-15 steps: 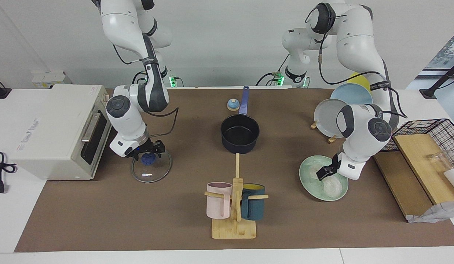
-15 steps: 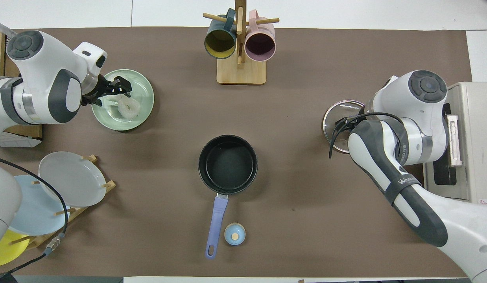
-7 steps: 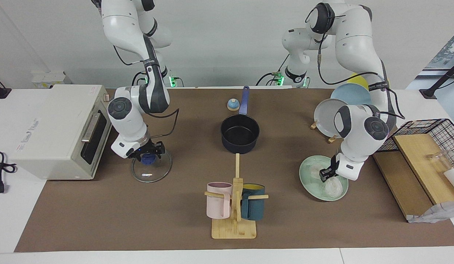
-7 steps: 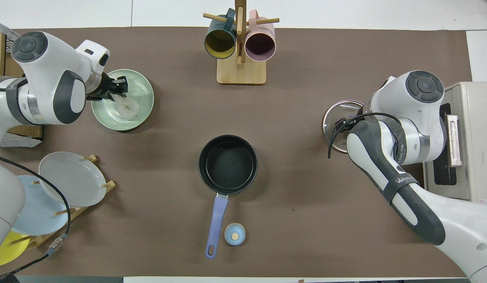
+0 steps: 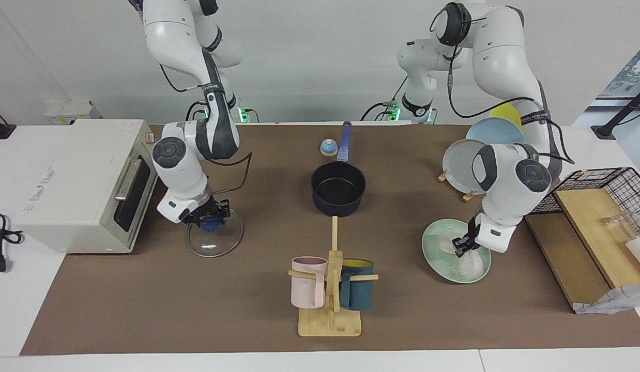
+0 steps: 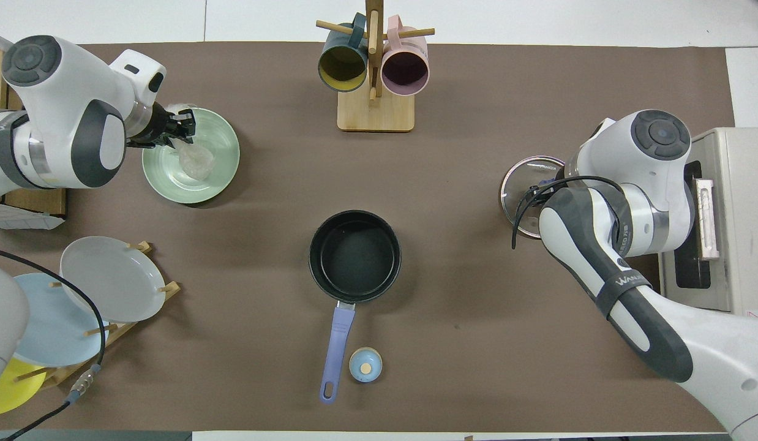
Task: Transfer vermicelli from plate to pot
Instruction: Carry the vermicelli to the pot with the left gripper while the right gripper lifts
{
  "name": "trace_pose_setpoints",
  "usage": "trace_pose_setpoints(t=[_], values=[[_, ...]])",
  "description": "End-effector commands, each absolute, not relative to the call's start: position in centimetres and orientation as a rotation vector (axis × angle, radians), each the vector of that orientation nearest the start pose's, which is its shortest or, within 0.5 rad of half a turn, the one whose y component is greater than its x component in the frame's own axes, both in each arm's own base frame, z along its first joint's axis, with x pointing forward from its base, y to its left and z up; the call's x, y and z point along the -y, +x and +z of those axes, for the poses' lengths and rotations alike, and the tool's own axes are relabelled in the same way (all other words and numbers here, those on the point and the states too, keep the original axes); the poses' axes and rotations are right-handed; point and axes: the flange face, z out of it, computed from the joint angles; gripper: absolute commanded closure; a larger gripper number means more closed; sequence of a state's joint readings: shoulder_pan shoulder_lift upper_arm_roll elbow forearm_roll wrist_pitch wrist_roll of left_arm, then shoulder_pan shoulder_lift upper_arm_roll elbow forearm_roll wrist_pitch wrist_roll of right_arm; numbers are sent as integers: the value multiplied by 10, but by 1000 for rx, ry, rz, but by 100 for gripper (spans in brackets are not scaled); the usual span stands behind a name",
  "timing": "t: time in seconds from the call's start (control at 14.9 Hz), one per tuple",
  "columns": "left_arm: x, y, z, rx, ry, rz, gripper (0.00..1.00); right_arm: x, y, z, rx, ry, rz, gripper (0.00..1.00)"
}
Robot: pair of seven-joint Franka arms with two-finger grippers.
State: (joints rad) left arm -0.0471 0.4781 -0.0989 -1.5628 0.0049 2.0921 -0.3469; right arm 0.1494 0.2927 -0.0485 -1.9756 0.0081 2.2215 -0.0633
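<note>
The pale mint-green plate [image 5: 431, 254] [image 6: 225, 171] lies toward the left arm's end of the table. My left gripper [image 5: 461, 247] [image 6: 178, 130] hangs just over it, shut on the vermicelli [image 5: 470, 264] [image 6: 196, 160], a whitish clump dangling from the fingertips down to the plate. The dark pot [image 5: 338, 189] [image 6: 354, 256] with its long blue handle stands mid-table with nothing in it. My right gripper [image 5: 211, 219] is shut on the blue knob of a glass lid [image 5: 216, 243] [image 6: 521, 181] in front of the toaster oven; the overhead view hides it under its wrist.
A wooden mug rack [image 5: 330, 315] holds a pink and a teal mug, farther from the robots than the pot. A toaster oven [image 5: 77, 181], a rack with the grey plate [image 5: 458, 165], a small blue bell [image 5: 329, 148] and a wooden board [image 5: 591, 227] stand around.
Both grippers have closed. The left one pinched the vermicelli and drew it up into one hanging clump. The right one closed on the lid's knob; the lid barely moved.
</note>
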Motion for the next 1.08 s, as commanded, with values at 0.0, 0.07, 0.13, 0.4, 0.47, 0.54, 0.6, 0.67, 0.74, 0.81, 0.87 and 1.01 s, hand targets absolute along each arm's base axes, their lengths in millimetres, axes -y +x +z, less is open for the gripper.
trace_pose_setpoints(t=[0.0,0.07,0.13,0.4,0.47,0.54,0.6,0.67,0.74,0.81,0.87,1.01], values=[[118,658,462,326,-3213,2,100,-62,602,322,289,-3128,57,47],[126,645,495,327,-3231,57,100,-64,604,327,292,-3127,57,47],[135,634,511,361,-3231,124,100,-68,607,335,300,-3126,69,47],[210,567,584,410,-3285,177,100,-77,615,369,318,-3123,103,47],[231,556,586,432,-3295,215,100,-77,614,381,322,-3122,115,48],[257,543,582,445,-3296,236,100,-79,615,398,325,-3121,130,48],[279,524,573,441,-3291,238,100,-79,616,413,325,-3118,151,48],[300,503,559,428,-3316,228,100,-80,616,429,325,-3115,180,48],[321,482,539,418,-3333,238,100,-83,613,444,330,-3112,192,48],[341,467,511,412,-3327,244,100,-86,609,454,335,-3109,207,48],[355,460,490,418,-3331,234,100,-87,604,466,340,-3108,200,48],[363,456,454,416,-3321,261,100,-92,597,477,354,-3103,209,48]])
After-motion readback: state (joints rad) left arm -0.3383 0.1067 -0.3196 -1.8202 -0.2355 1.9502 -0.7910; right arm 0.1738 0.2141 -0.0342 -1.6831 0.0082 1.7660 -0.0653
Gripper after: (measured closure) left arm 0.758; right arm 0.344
